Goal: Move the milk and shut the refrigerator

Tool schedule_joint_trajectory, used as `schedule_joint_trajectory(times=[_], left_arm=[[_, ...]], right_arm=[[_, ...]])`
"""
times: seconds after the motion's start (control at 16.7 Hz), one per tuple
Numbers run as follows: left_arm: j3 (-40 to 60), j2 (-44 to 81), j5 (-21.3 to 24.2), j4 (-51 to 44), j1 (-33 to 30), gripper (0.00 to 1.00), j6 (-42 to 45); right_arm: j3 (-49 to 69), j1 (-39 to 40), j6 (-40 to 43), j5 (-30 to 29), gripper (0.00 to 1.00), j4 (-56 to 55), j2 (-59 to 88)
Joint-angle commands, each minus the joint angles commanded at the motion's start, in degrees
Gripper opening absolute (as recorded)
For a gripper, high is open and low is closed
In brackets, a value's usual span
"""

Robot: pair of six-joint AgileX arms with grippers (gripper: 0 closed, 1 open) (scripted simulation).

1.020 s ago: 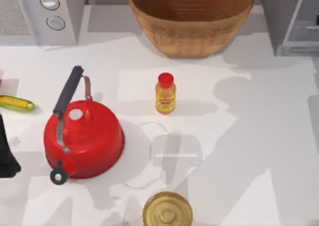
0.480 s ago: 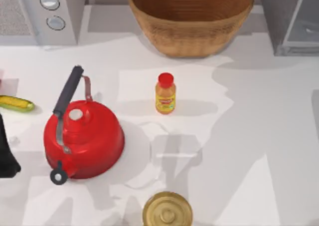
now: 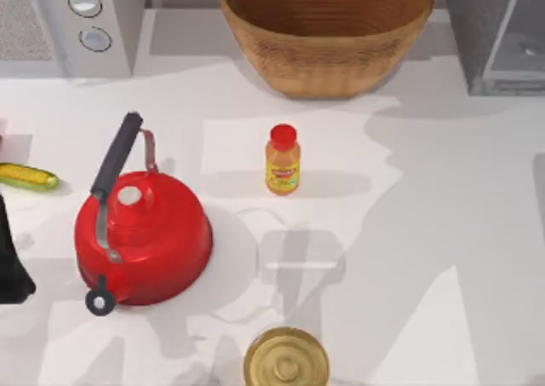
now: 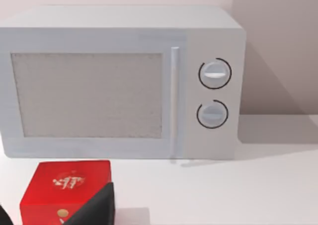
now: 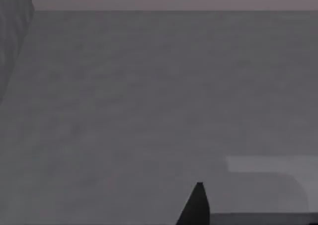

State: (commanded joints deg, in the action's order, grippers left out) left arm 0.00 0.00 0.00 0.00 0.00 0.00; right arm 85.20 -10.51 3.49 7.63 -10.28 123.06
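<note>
Treating refrigerator (image 3: 492, 38) door as stiff, smooth, hinged: advising right gripper (image 5: 197, 208) pushing flat near free edge; jaw state untellable.

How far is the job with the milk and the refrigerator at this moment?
Done: nothing I can confirm; where the milk stands I cannot tell. In hand: the right gripper is close against the refrigerator, at its grey speckled surface. Left: the shutting, probably, since the pale interior shows at the top view's upper right. The left arm is parked at the table's left edge.
</note>
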Motion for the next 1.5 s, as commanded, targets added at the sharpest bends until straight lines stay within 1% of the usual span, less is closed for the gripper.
schedule_joint_trajectory(times=[0.66, 0.72, 1.26, 1.5], left_arm=[[0.00, 0.00, 0.00, 0.00, 0.00, 1.00, 0.00], [0.00, 0.00, 0.00, 0.00, 0.00, 1.00, 0.00], [0.00, 0.00, 0.00, 0.00, 0.00, 1.00, 0.00], [0.00, 0.00, 0.00, 0.00, 0.00, 1.00, 0.00]], right_arm=[[0.00, 0.00, 0.00, 0.00, 0.98, 0.00, 0.00], [0.00, 0.00, 0.00, 0.00, 1.00, 0.00, 0.00], [0.00, 0.10, 0.00, 0.00, 1.00, 0.00, -0.07], [-4.21, 0.64, -0.23, -0.40, 1.00, 0.61, -5.80]])
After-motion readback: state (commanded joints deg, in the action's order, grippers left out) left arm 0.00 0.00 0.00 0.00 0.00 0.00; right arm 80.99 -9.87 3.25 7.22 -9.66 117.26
